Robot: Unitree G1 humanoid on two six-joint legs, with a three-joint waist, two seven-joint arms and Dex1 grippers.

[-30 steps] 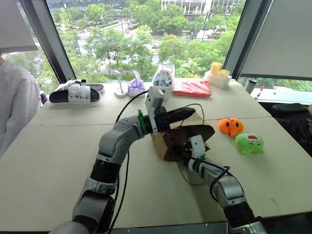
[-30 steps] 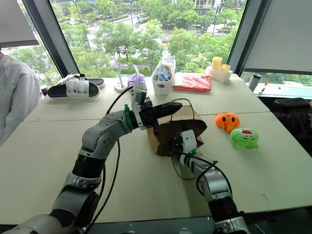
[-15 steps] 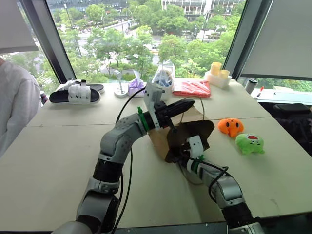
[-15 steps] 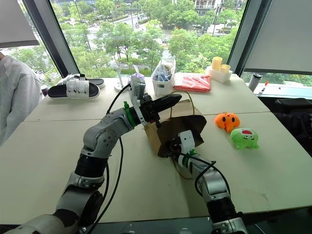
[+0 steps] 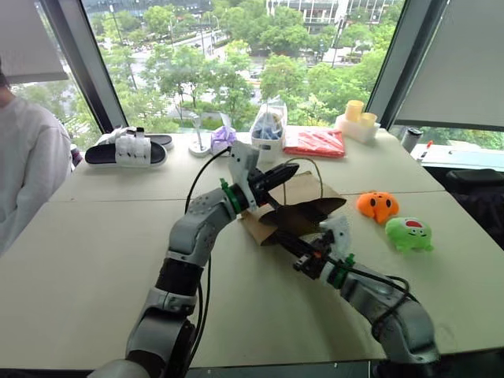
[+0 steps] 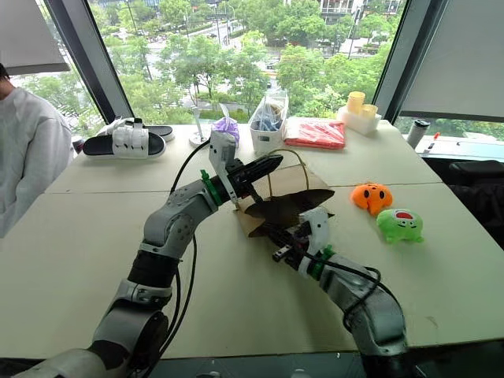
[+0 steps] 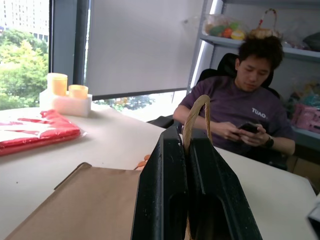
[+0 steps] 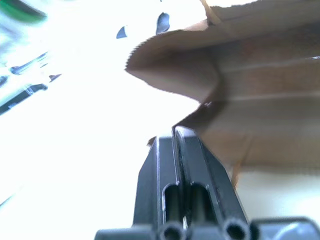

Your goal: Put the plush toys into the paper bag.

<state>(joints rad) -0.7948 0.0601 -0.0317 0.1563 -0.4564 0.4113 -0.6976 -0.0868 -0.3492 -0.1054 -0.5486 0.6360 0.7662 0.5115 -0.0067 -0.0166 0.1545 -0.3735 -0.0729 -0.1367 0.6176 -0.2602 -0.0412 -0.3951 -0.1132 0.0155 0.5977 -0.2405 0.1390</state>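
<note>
From the head cameras, the paper bag is seen lying near the middle of the table, its dark mouth turned toward the robot's side. The left gripper is held above the bag's far edge, clamped on a twine handle that loops up beside it. The right gripper is seen at the bag's lower rim with its fingers pressed together. The orange plush toy and the green plush toy are set just beside each other, well apart from the bag on its right. In the left wrist view, the twine handle is pinched between the closed fingers above brown paper, and a seated person is visible beyond. In the right wrist view, the closed fingers are pointed at the bag's crumpled edge.
</note>
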